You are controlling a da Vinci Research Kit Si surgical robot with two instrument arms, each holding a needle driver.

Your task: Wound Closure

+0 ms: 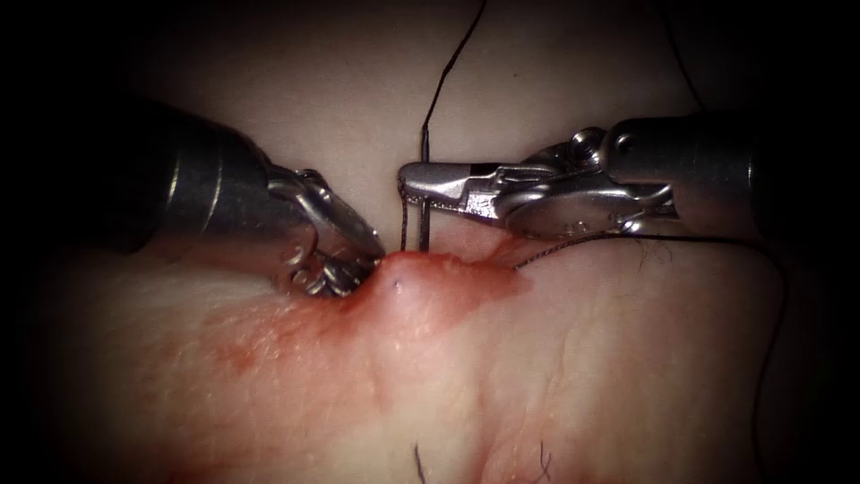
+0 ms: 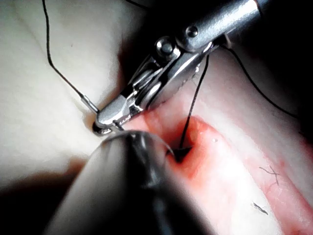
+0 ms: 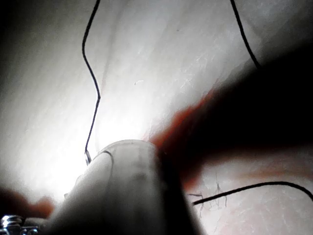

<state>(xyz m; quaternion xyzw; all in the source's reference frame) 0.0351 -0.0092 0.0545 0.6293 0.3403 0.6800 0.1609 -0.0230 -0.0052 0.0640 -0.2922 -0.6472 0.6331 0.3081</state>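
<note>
At frame centre the right tool (image 1: 414, 186) pinches the needle (image 1: 425, 202) near its thread (image 1: 452, 63) end; the needle is stiff, thin and probably slippery. The left tool (image 1: 345, 269) presses into soft tissue (image 1: 537, 358); I cannot tell its jaws.

No readable text, labels, brands, numbers or signs anywhere; tool shafts, jaws and tissue carry no legible markings.
</note>
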